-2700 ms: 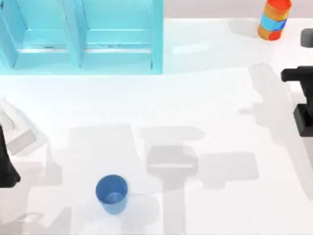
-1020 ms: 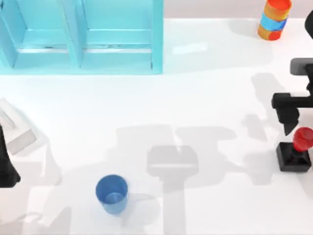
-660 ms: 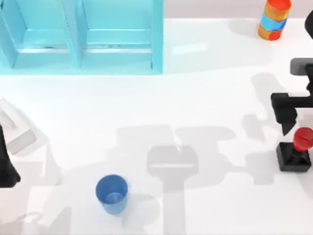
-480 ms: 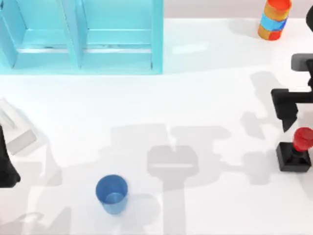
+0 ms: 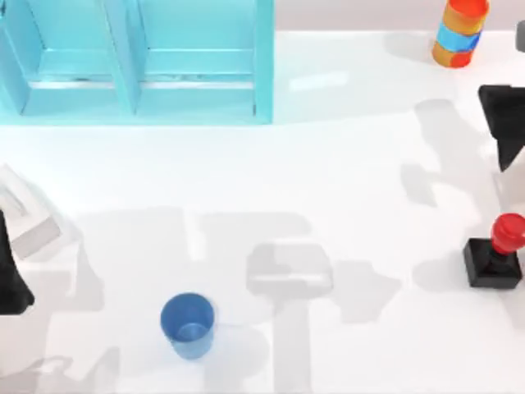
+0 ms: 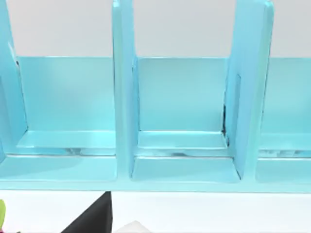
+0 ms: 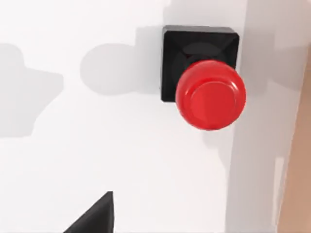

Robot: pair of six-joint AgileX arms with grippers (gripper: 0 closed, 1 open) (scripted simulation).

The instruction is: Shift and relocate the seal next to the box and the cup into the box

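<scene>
The seal (image 5: 494,251), a black block with a red knob, stands upright on the table near the right edge. My right gripper (image 5: 502,135) is behind it, well apart from it and open, holding nothing. In the right wrist view the seal (image 7: 204,80) is seen from above, with one black fingertip (image 7: 95,216) off to its side. The blue cup (image 5: 188,325) stands upright at the front left of the middle, alone. The box (image 5: 139,61), a light blue open shelf with dividers, lies at the back left. My left gripper (image 5: 12,283) is parked at the left edge.
An orange-and-blue striped cylinder (image 5: 459,31) stands at the back right. The left wrist view faces the box compartments (image 6: 182,111). A brown table edge (image 7: 297,170) runs close beside the seal. White tabletop spreads between the cup and the seal.
My right gripper has drawn back from just above the seal's knob toward the rear of the table. The seal and the cup have stayed in place, and the left arm has not moved.
</scene>
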